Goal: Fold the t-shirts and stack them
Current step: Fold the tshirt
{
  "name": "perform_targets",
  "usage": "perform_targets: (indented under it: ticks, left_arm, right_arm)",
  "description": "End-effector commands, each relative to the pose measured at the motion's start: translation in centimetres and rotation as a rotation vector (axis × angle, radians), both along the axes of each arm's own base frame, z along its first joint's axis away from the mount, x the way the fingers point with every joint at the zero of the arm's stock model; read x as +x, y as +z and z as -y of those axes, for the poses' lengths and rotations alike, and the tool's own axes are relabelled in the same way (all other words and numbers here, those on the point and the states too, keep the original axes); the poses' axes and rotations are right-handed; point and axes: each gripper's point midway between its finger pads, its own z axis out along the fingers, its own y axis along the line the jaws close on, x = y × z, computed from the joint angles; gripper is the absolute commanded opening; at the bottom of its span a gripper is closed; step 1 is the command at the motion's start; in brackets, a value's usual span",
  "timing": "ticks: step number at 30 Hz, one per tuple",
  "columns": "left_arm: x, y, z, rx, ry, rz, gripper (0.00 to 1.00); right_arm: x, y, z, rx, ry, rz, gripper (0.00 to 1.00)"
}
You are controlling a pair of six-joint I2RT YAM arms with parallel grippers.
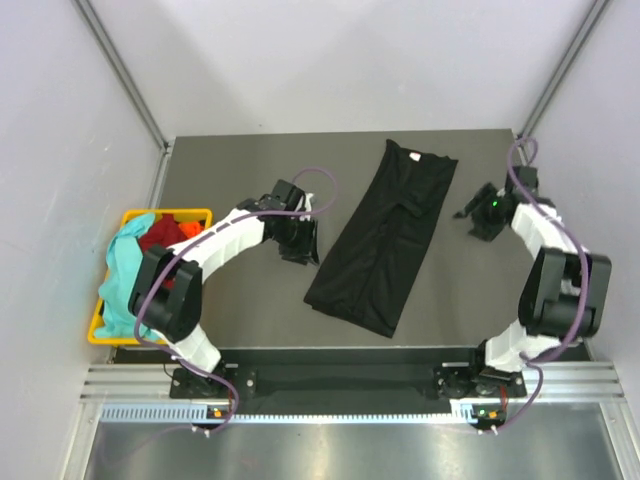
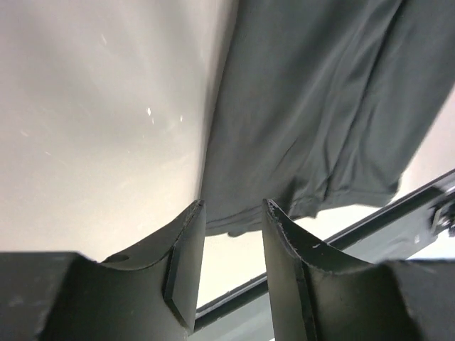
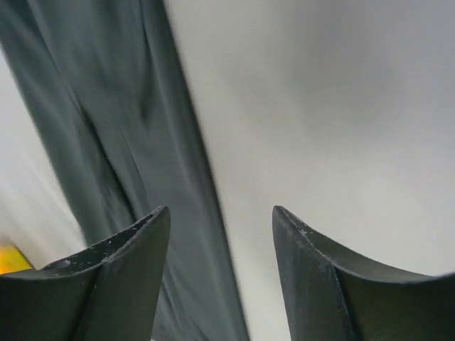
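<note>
At the far left, the yellow basket (image 1: 165,213) sits off the table's (image 1: 250,320) left edge. It holds the teal shirt (image 1: 118,275), draped over its rim, with the red shirt (image 1: 160,238) and a scrap of orange beside it. None of these is folded yet.

Your left gripper (image 1: 298,245) hovers low over bare table just left of the black shirt (image 1: 385,240). Its wrist view shows the fingers a small way apart with nothing between them, and the shirt's near hem lies just beyond their tips.

The black shirt lies mid-table as a long narrow strip set on a slant. The white neck label (image 1: 414,156) is at the far end and the hem is toward you. It looks already folded lengthwise, so the cross fold is probably the step in hand.

Your right gripper (image 1: 470,215) sits just right of the strip. Its fingers are spread wide and hold nothing, and it is clear of the cloth.

The next move likely calls for both grippers to pinch one short end at its two corners. Catch every layer, then carry that end over the other without dragging the strip askew.
</note>
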Motion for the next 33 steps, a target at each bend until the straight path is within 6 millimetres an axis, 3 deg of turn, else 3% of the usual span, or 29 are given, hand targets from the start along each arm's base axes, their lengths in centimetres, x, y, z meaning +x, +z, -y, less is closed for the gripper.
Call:
perform_targets:
  ticks: [1, 5, 8, 10, 11, 15, 18, 21, 26, 33]
  left_arm:
    - [-2.3, -2.1, -0.7, 0.05, -0.059, -0.062, 0.43]
    - [-3.5, -4.5, -1.3, 0.058, -0.022, -0.096, 0.43]
    - [-4.3, -6.2, -2.1, 0.09, -0.001, -0.129, 0.43]
    - [-5.0, -6.7, -1.9, 0.073, -0.006, -0.153, 0.42]
    - [-5.3, -6.5, -1.6, 0.062, -0.011, -0.153, 0.4]
    - [-6.5, -5.7, -0.4, -0.005, -0.017, -0.152, 0.17]
    - [-7.6, -5.4, -0.3, 0.011, -0.005, -0.134, 0.0]
    - [-9.2, -5.6, 0.0, 0.028, -0.001, -0.126, 0.0]
    - [-10.9, -6.0, -0.8, 0.082, 0.052, -0.108, 0.0]
    - [-10.5, -3.1, -1.1, 0.053, 0.081, -0.049, 0.34]
  right_arm:
    - [-6.5, -1.9, -3.3, -0.029, 0.081, -0.099, 0.59]
    - [-10.7, -1.7, -8.8, -0.014, 0.207, -0.1, 0.53]
    - [-13.4, -1.3, -13.5, -0.003, 0.323, -0.08, 0.41]
    - [-14.6, -1.4, -15.0, 0.007, 0.335, -0.071, 0.34]
    - [-15.9, -1.5, -17.1, 0.008, 0.407, -0.063, 0.31]
    - [-19.0, -3.0, -21.4, 0.03, 0.52, -0.085, 0.24]
    - [-20.7, -4.5, -22.1, -0.035, 0.561, -0.125, 0.2]
    - [-22.7, -5.8, -23.1, -0.047, 0.604, -0.16, 0.19]
    - [-25.2, -7.5, -22.5, -0.135, 0.617, -0.209, 0.17]
    - [-26.7, -8.2, -20.5, -0.195, 0.603, -0.231, 0.17]
